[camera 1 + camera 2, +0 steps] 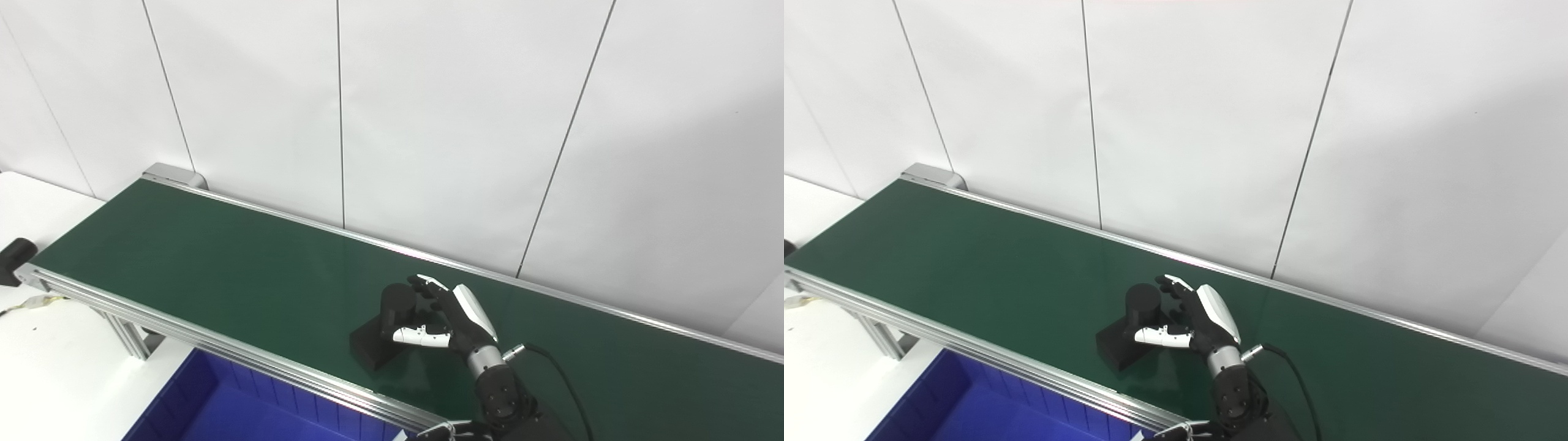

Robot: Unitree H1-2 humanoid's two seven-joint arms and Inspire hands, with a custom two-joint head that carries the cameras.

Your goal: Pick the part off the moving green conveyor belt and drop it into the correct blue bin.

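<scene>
My right hand (450, 321) is wrapping fingers and thumb around the upright cylinder of the black part (384, 327) on the green conveyor belt (245, 275); it looks rigid, smooth, probably light, so I grip the cylinder, not the block base.

The part (383, 331) sits on the conveyor belt (214, 257) close to its near edge, with the right hand (450, 318) right against its right side, fingers wrapped around the upright bit. The bin (233, 407) is below the belt's near edge, left of the part.
</scene>
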